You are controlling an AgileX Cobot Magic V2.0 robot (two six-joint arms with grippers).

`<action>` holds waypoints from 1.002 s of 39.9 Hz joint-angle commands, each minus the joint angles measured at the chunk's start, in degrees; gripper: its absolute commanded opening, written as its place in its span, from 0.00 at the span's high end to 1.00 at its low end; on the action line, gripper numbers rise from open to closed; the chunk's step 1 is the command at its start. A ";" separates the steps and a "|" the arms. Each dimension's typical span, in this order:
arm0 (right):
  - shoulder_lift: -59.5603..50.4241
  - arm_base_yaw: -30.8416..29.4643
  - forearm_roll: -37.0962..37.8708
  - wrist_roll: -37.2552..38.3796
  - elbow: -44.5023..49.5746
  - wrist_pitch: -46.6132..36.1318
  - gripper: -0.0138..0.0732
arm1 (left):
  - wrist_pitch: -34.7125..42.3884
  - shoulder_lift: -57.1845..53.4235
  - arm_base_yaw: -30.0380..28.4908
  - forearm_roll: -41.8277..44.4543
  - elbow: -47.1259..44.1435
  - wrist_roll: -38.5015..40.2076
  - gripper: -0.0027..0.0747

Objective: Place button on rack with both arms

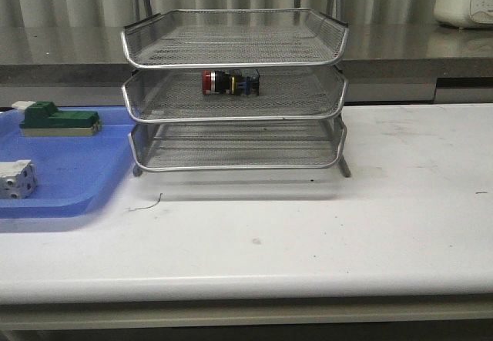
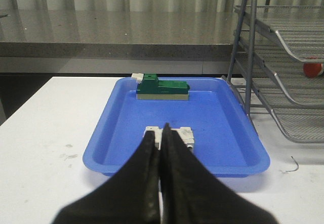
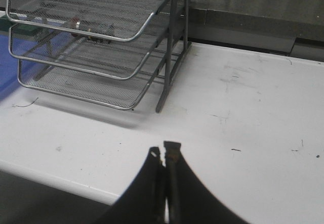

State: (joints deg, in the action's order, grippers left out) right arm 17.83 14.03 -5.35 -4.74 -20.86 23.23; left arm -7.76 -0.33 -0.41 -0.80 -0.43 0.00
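The button (image 1: 229, 82) is lying on its side on the middle shelf of the rack (image 1: 235, 62), with its red head pointing left. The left gripper (image 2: 161, 143) is hanging over the near edge of the blue tray (image 2: 116, 133), squeezed tight with nothing in it. The right gripper (image 3: 164, 155) is hanging over the white table (image 3: 243, 113), away from the rack, also squeezed tight and holding nothing.
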 commanded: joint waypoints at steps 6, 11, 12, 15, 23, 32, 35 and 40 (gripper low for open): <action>0.40 -0.30 -0.12 0.25 -1.30 -4.56 0.91 | 5.13 -1.32 -0.09 0.16 -0.57 0.42 0.99; 0.40 -0.30 -0.12 0.25 -1.18 -4.68 0.91 | 5.13 -1.32 -0.09 0.16 -0.57 0.42 0.99; 0.40 -0.30 0.06 0.00 -0.93 -5.39 0.91 | 5.13 -1.32 -0.09 0.16 -0.57 0.42 0.99; -0.39 -0.37 0.70 -1.52 1.16 -9.64 0.91 | 5.13 -1.32 -0.09 0.16 -0.57 0.42 0.99; -6.93 -1.35 0.84 -4.14 14.07 -22.80 0.91 | 5.13 -1.32 -0.09 0.16 -0.57 0.42 0.99; -16.84 -7.04 0.79 -4.14 22.09 -21.72 0.91 | 5.13 -1.32 -0.09 0.16 -0.57 0.42 0.99; -18.82 -8.91 0.79 -4.14 22.27 -19.28 0.91 | 5.13 -1.32 -0.09 0.16 -0.57 0.42 0.99; -19.33 -11.08 0.79 -4.14 22.27 -17.58 0.91 | 5.13 -1.32 -0.09 0.16 -0.57 0.42 0.99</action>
State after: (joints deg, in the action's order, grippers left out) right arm -0.51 4.20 -5.15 -8.28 1.62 8.82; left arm -7.76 -0.33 -0.41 -0.80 -0.43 0.00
